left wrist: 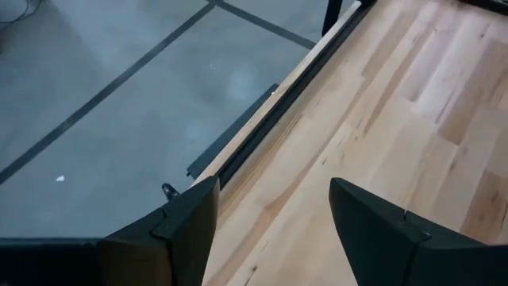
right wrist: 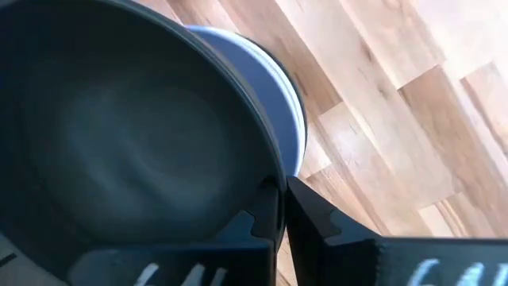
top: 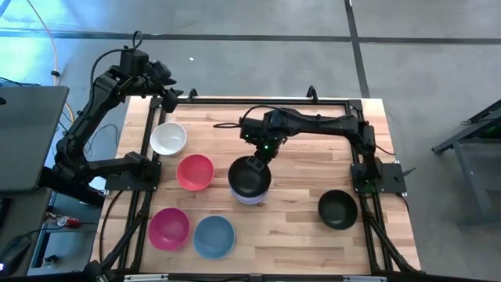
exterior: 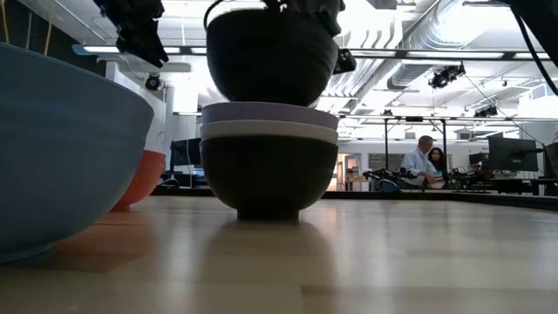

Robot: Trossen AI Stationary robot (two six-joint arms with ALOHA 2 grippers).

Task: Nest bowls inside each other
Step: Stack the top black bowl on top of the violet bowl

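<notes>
My right gripper [top: 264,150] is shut on a black bowl [top: 249,177] and holds it right over a stack [exterior: 268,148] at mid-table. The stack has a lavender bowl [exterior: 268,113] on top, nested in a white bowl [exterior: 268,131], which sits in a black bowl [exterior: 268,179]. The held bowl's base [exterior: 270,98] is at the lavender rim; whether they touch I cannot tell. A white bowl [top: 168,139], red bowl [top: 195,171], magenta bowl [top: 169,227], light blue bowl [top: 214,236] and another black bowl [top: 338,209] stand singly on the table. My left gripper [left wrist: 274,222] hangs open over the table's far left corner. My right gripper pinches the held black bowl's rim [right wrist: 266,179] on its far side, one finger inside the bowl and one outside. The fingers come steeply from above. The bowl stays upright, mouth up, over the lavender bowl [right wrist: 274,87].
A black frame rail [top: 258,100] runs along the table's far edge, and side rails [top: 364,168] stand at the arm bases. Bare wood lies between the stack and the lone black bowl. Beyond the table, people sit at desks [exterior: 427,161].
</notes>
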